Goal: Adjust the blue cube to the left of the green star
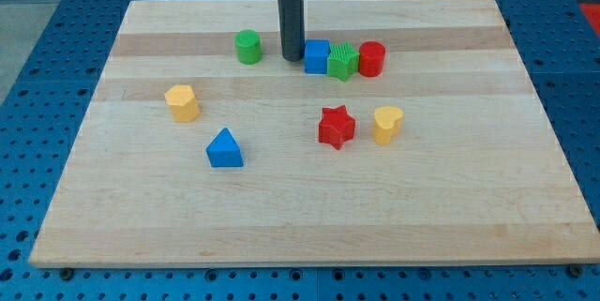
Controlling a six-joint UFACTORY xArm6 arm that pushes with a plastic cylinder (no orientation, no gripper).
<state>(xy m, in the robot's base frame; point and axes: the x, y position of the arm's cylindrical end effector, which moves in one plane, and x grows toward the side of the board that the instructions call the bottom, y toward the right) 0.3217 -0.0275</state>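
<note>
The rod is cut off at the view's top. It stands upright, and my tip (292,59) rests just left of the blue cube (317,56); there are no fingers. The cube touches the green star (343,61), with the red cylinder (372,58) beyond.

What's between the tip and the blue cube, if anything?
Nothing visible. My tip sits just off the view's left side of the blue cube, with no block between. The cube already lies against the green star on the star's left.
</note>
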